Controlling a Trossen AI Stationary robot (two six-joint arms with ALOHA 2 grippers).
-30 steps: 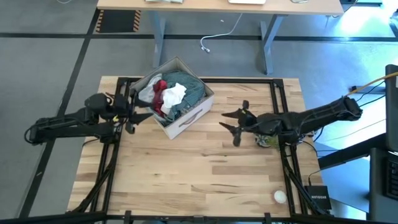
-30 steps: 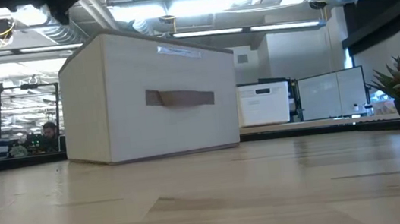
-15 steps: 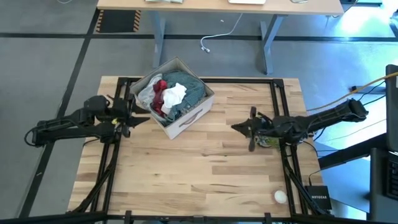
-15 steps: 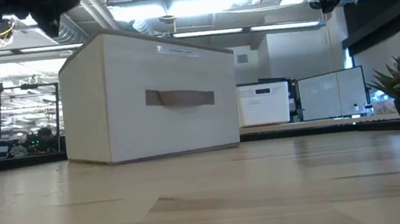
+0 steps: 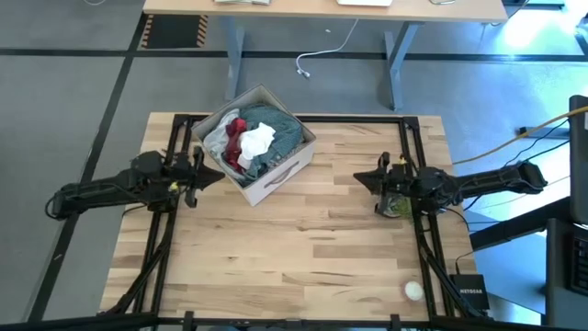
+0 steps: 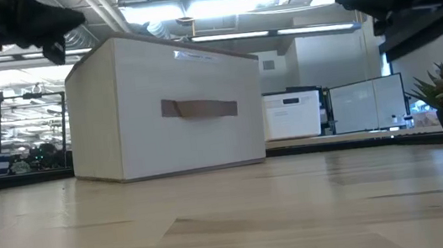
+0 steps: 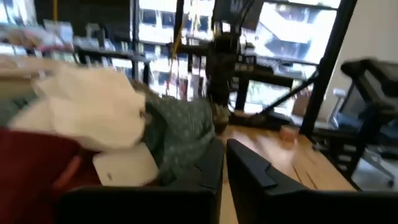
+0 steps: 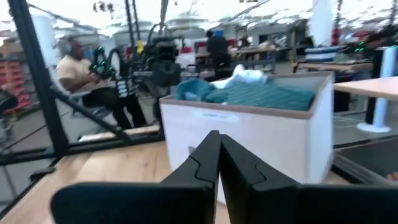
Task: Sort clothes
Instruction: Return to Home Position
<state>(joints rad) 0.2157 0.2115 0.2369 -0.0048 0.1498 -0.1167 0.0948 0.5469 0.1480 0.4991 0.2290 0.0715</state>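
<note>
My left claw (image 5: 196,171) and right claw (image 5: 378,179) are pinched shut, empty. Left sits near the box (image 5: 276,175). Sloppy homing could clip it and spill the heaped clothes (image 5: 262,138).

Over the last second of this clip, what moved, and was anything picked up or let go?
The right gripper drew back from mid-table toward the right edge. The left gripper lowered slightly near the box. Both are shut and hold nothing; nothing was taken or released. The box, the clothes inside it and the white ball stayed put.
</note>
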